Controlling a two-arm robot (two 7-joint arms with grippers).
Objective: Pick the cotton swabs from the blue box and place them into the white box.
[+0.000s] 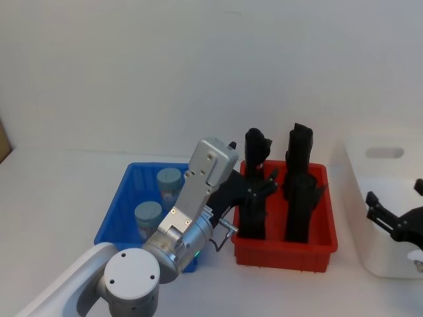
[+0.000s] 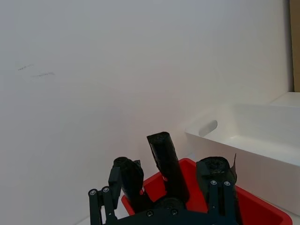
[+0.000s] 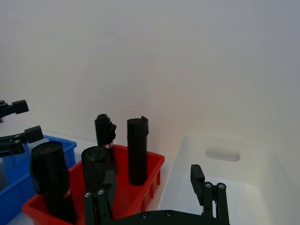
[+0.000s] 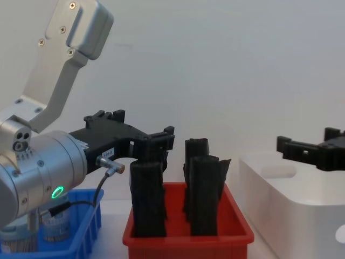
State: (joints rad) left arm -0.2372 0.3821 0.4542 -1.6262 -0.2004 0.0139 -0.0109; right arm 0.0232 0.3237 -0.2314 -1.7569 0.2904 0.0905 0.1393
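Note:
Two cotton swab tubs with grey-blue lids stand in the blue box. My left gripper hangs open and empty above the left part of the red bin, higher than the black rolls. From the chest view it reaches rightward over the rolls, and both tubs show low behind the arm. The white box stands at the far right. Above it my right gripper hovers open, holding nothing.
A red bin with several upright black rolled bundles sits between the blue box and the white box. My left arm's silver wrist covers the blue box's right side. A pale wall runs behind the table.

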